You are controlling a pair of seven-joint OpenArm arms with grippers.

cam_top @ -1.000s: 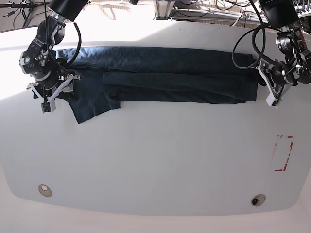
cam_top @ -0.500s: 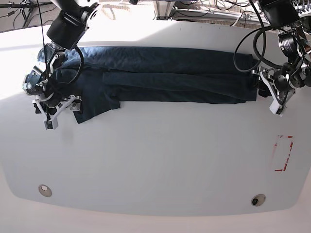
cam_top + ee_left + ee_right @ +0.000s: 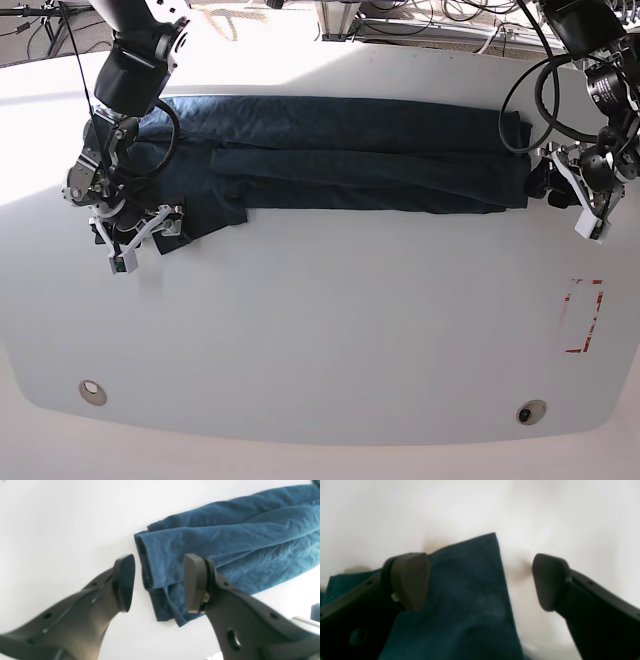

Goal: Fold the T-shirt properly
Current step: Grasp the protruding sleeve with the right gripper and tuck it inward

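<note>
T-shirt (image 3: 350, 155), dark navy, lies folded into a long band across the far part of the white table (image 3: 330, 340), w/ one sleeve flap sticking out toward the near side at the R-arm end. Right gripper (image 3: 480, 580) has jaws spread wide, nothing clamped; the sleeve corner (image 3: 480, 555) sits btwn its fingers, closer to one finger pad (image 3: 410, 580), bare table under the other. Left gripper (image 3: 157, 585) also has jaws apart, empty, straddling the layered hem end (image 3: 152, 562) of the shirt; one fingertip over bare table just beside the cloth edge, the other over the fabric. Red marking (image 3: 583, 315) well apart, nearer side of L gripper.
</note>
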